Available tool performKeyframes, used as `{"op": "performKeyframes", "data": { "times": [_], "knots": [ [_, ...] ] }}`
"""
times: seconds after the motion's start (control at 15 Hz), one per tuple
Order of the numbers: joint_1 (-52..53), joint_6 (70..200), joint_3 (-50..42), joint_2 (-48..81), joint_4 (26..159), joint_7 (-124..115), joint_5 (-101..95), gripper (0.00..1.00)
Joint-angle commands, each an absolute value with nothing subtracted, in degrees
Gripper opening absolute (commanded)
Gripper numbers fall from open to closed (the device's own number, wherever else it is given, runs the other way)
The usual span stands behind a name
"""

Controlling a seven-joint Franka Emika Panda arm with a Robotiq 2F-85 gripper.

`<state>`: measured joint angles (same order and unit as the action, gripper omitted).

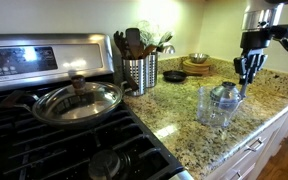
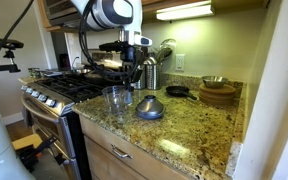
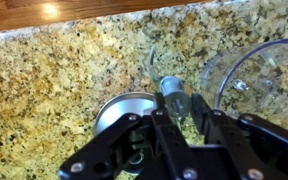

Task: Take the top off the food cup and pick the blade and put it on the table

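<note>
The top (image 2: 150,107) is off and sits dome-up on the counter (image 3: 64,70), just beside the food cup (image 2: 116,99). In the wrist view the gripper (image 3: 171,112) has its jaws drawn close together on a thin pale shaft, which I take to be the blade (image 3: 171,88). Its tip pokes out past the fingertips. The blade hangs outside the food cup (image 3: 259,70), over the strip of counter between the cup and the top (image 3: 122,105). In an exterior view the gripper (image 1: 247,70) is above and just beyond the cup (image 1: 210,107), clear of its rim.

The blade looks light and stiff. Its plastic spindle is smooth and narrow, so it could twist or slide in the jaws if knocked. The spindle is the right place to hold it, because the cutting wings lower down are sharp and too small to make out here.

What seems to remain is setting it down. The bare counter beside the cup is the place, lowered gently so the blade does not tip against the cup wall.
</note>
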<state>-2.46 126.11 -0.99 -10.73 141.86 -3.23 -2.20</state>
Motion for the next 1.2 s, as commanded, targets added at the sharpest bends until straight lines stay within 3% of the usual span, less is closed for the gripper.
{"op": "performKeyframes", "data": {
  "times": [0.0, 1.13],
  "knots": [
    [-2.25, 130.22, -0.52, -9.42, 143.81, -6.61, -2.18, 0.13],
    [-0.11, 141.81, 1.98, -3.19, 144.74, -13.79, -2.25, 0.13]
  ]
}}
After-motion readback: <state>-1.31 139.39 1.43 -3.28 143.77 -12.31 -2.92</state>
